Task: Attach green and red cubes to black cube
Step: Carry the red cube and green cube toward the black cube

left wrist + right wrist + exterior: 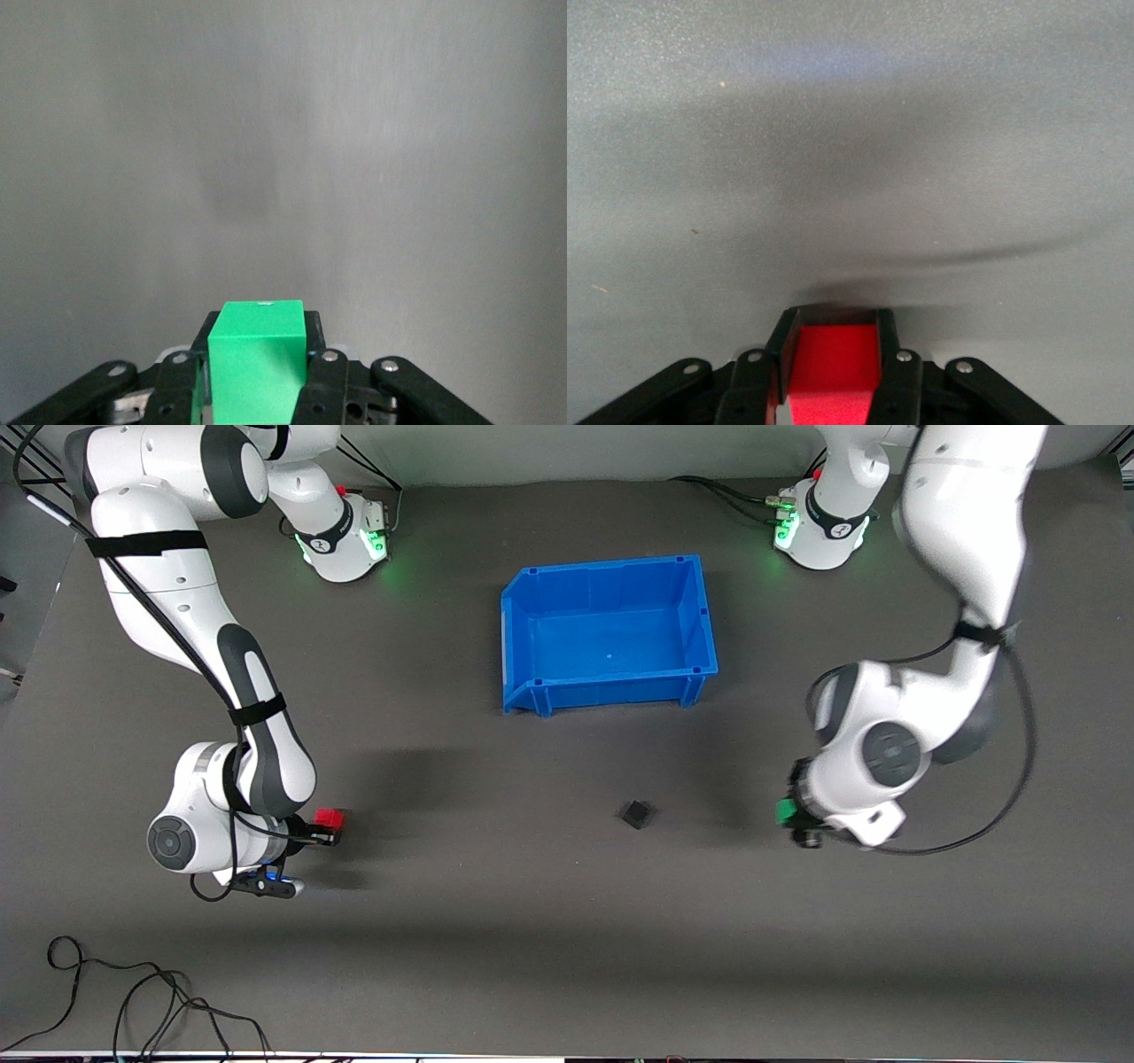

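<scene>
Grey mat [567, 921], black cube [637, 814] alone mid-table; left gripper [785, 813] clamps the green cube [258, 359], right gripper [335, 823] clamps the red cube [831, 363]; next, both must close in and press on

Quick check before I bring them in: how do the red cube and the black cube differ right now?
The red cube is bright red; the black cube is nearly as dark as the mat. The red cube is clamped in the right gripper at the right arm's end of the table; the black cube lies free on the mat, nearer the front camera than the blue bin. They look the same size.
</scene>
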You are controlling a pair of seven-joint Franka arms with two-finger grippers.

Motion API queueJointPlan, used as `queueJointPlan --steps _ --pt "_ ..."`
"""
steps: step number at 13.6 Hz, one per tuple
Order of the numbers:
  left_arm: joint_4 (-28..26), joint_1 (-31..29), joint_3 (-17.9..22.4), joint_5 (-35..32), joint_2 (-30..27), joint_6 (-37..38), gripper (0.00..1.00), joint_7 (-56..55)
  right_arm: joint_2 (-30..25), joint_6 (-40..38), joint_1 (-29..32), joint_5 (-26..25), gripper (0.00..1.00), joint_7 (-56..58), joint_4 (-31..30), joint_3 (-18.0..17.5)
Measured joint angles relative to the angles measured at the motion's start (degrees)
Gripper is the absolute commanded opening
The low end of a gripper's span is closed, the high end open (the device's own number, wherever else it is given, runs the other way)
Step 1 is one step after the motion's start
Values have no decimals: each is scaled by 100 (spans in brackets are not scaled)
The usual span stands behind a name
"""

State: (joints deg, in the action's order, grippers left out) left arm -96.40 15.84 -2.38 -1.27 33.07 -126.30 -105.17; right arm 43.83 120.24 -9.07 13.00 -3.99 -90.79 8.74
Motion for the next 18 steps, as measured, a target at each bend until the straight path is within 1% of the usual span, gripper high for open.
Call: queueJointPlan --steps 2,3,5,6,8,11,14,16,18 --pt "447 226 -4 5 445 76 0 -241 -4 -1 13 110 0 -93 -1 9" --pt "597 318 -6 6 594 80 0 -392 -8 -1 40 360 0 -260 -1 30" --pt "740 486 -13 6 758 81 0 -610 -17 4 97 1048 0 -778 20 40" --pt "769 577 -15 6 796 83 0 -671 -23 10 85 1227 0 -1193 48 26" --pt "782 740 -16 9 820 85 0 -843 -27 38 -30 1428 0 -2086 160 -41" --pt "949 958 -18 72 953 85 0 -1183 -25 324 -437 1925 0 -3655 301 -79" --pt "1128 1093 -18 127 1223 84 0 -1359 72 749 -999 2060 0 -5469 404 -105" --pt "1205 1104 -17 191 1315 37 0 -1469 312 813 -1352 2061 0 -6685 716 -111" --pt "1292 1135 -18 201 1347 -102 0 -1590 577 973 -1694 2061 0 -7495 984 -119"
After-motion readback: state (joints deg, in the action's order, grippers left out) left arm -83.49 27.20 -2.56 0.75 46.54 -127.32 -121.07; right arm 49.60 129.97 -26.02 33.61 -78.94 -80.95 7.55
